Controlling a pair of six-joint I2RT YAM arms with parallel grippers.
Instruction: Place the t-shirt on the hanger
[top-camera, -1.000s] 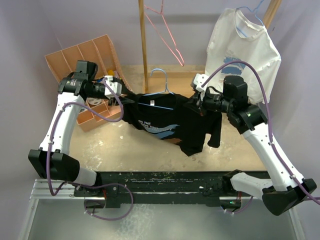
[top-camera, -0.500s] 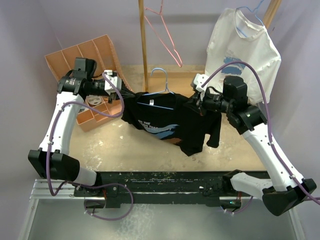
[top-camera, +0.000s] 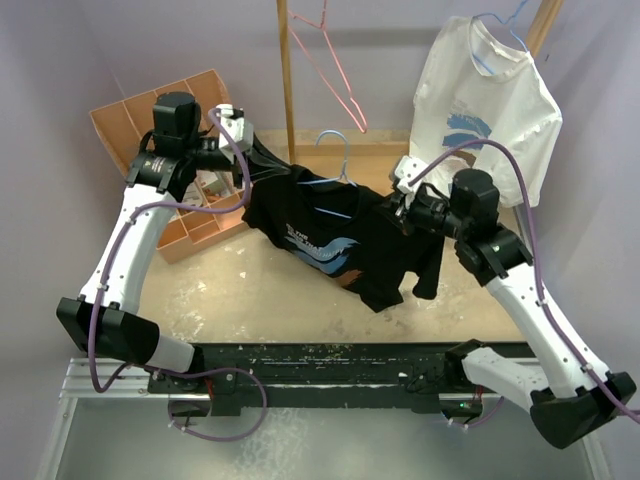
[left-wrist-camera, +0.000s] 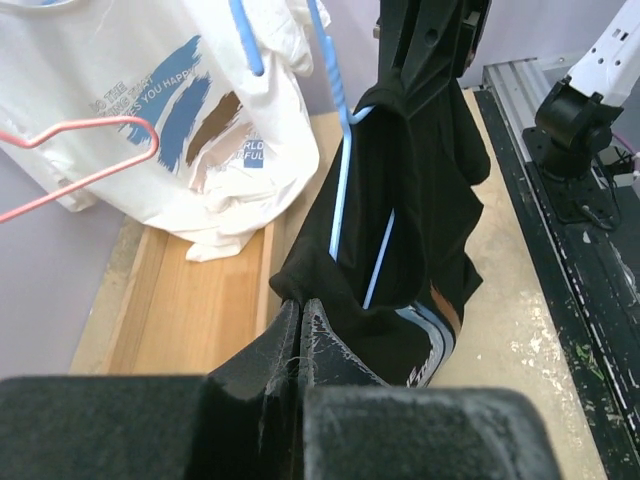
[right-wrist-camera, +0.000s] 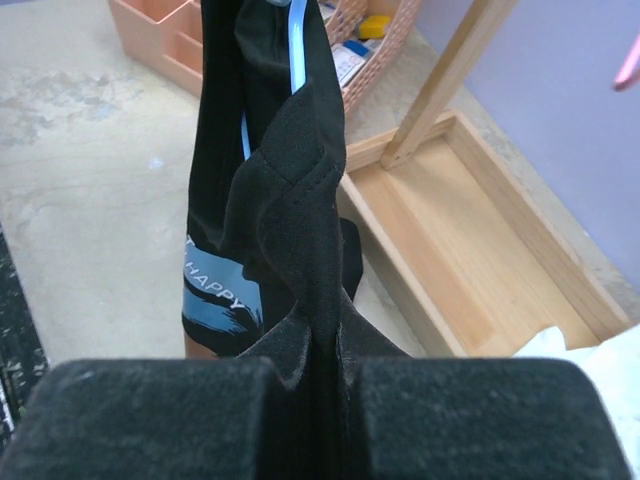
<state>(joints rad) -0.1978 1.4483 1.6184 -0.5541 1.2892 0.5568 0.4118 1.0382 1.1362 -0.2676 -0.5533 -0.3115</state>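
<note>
Black cloth, the t-shirt (top-camera: 330, 235) hangs stretched in the air above the table (top-camera: 250, 290), pinched at one shoulder by my left claw (top-camera: 258, 165) and at the other by my right claw (top-camera: 392, 208). Both claws are clamped on the fabric. Each wrist view shows the cloth bunched between closed pads.

The light-blue wire hanger (top-camera: 338, 150) sits inside the shirt, its hook poking out at the collar and its wire running down through the body in the left wrist view (left-wrist-camera: 340, 200).

To finish well, I judge that both pinches must hold evenly and pull gently apart. Then the shoulder seams settle onto the wire arms and neither side slips off. A slack side would let the hanger tip.

The shirt's long axis, shoulder to shoulder, runs across the table, slanting from back-left to nearer-right. The collar and hook point toward the back. The hem droops toward the near edge, close to the table.
</note>
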